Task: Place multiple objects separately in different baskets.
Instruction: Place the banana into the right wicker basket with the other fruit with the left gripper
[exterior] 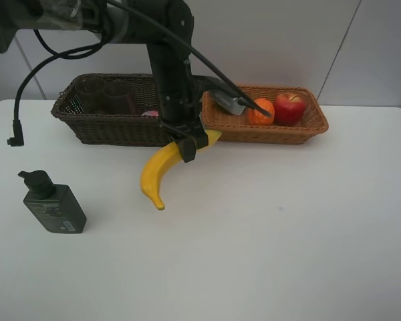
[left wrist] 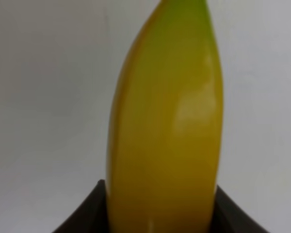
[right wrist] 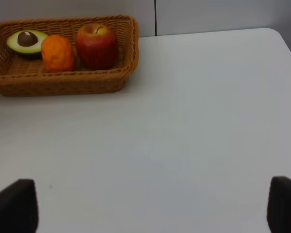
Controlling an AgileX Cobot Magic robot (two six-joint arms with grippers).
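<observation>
The left gripper point(exterior: 185, 148) is clamping its dark fingers around a smooth, curved banana point(exterior: 162, 169), holding it in front of the two baskets, its tip pointing down toward the white tabletop point(exterior: 267, 234). The right gripper point(right wrist: 150, 206) is hanging wide apart with nothing in it. The light woven basket point(right wrist: 128, 58) is holding a glossy apple point(right wrist: 97, 46), a dimpled orange point(right wrist: 57, 53) and an avocado point(right wrist: 25, 41) half. The dark basket point(exterior: 100, 124) is holding translucent cups point(exterior: 103, 97). A boxy green pump bottle point(exterior: 52, 204) is standing well apart.
</observation>
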